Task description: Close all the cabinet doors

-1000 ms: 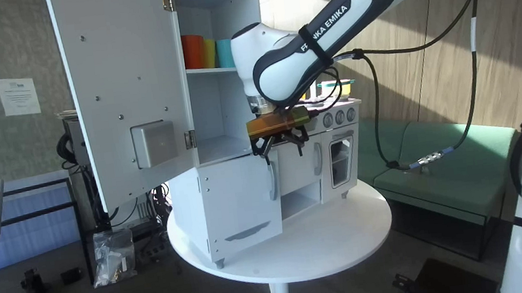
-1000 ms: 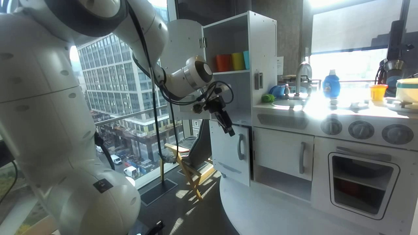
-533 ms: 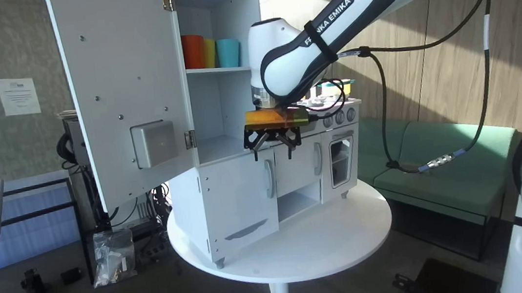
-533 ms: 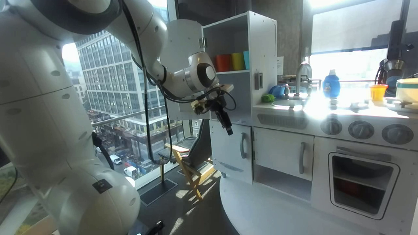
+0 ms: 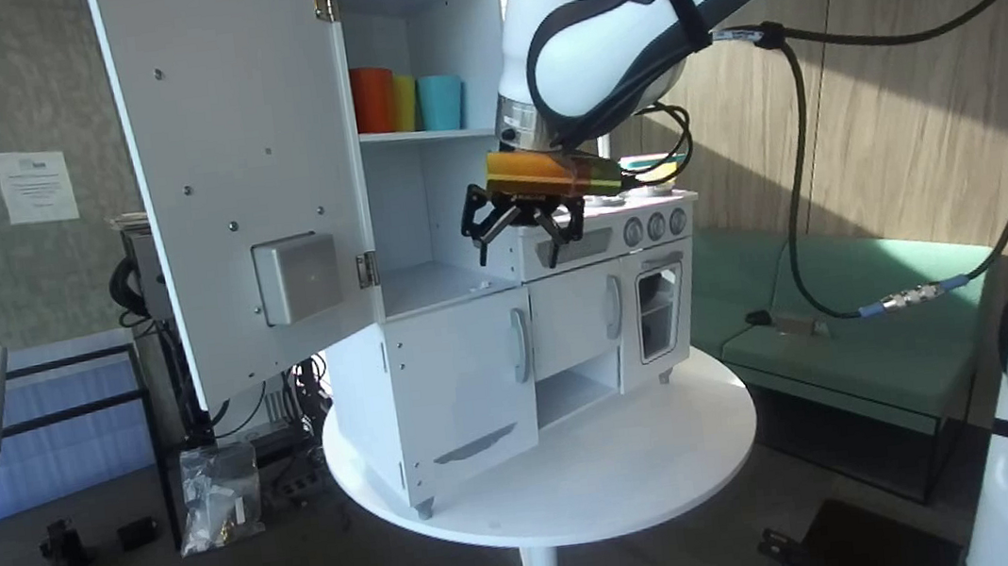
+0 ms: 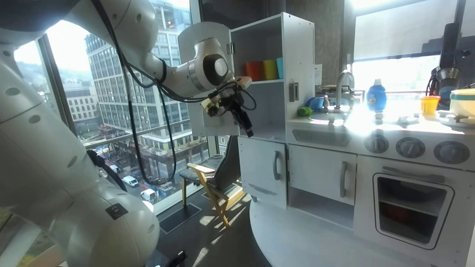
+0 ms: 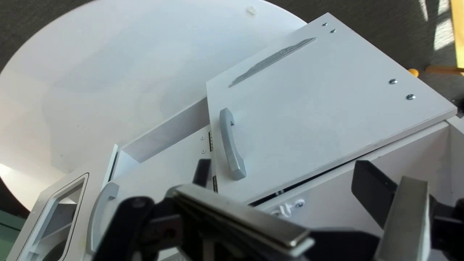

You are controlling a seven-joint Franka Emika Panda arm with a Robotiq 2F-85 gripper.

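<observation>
One shorter cabinet door lies below the wide-spread claw, the tall door well apart to one side.

Window bright; glare on countertop; diagonal shadow across wood wall; jaws blurred in wrist view.

White cabinet doors, black pincer, green sofa, wood-grained wall

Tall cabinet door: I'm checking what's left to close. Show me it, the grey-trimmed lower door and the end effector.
Tall cabinet door [image 5: 249, 171]: an exterior view, middle of its panel.
Grey-trimmed lower door [image 7: 311, 103]: wrist view, middle of its front.
End effector [image 5: 519, 260]: an exterior view, midway between its fingertips.
</observation>
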